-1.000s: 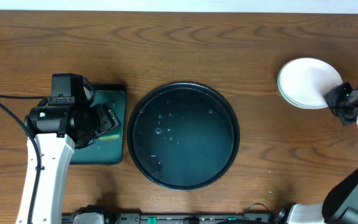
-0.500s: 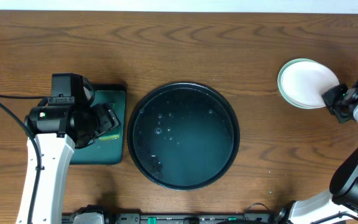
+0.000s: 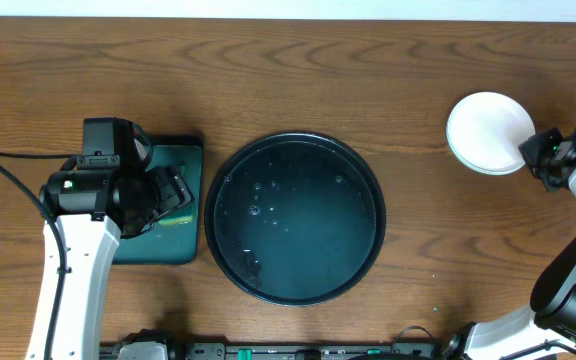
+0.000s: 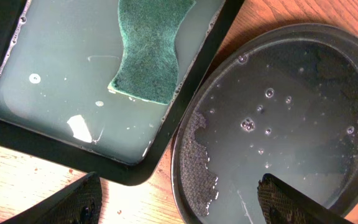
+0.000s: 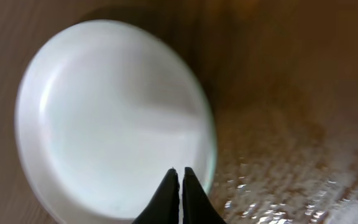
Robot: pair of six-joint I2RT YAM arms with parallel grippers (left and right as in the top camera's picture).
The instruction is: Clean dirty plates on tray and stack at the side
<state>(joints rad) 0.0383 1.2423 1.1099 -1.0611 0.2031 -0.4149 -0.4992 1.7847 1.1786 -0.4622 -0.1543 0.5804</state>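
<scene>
Hovering wide open between sponge tray (image 4: 42,144) and round tray (image 3: 308,240), left jaws look idle. Round tray holds only soapy water. Farther right, plates (image 3: 484,132) sit on the tabletop (image 3: 318,70), clean white one showing; right jaws closed at its rim, likely nudging it into place.

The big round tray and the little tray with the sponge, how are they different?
The round tray is a circle; the rectangular tray has straight sides and corners. The round tray is bigger than the rectangular tray. A green sponge lies in the rectangular tray; the round tray has no sponge, only bubbles. Both are black, with raised rims, and hold cloudy water.
</scene>
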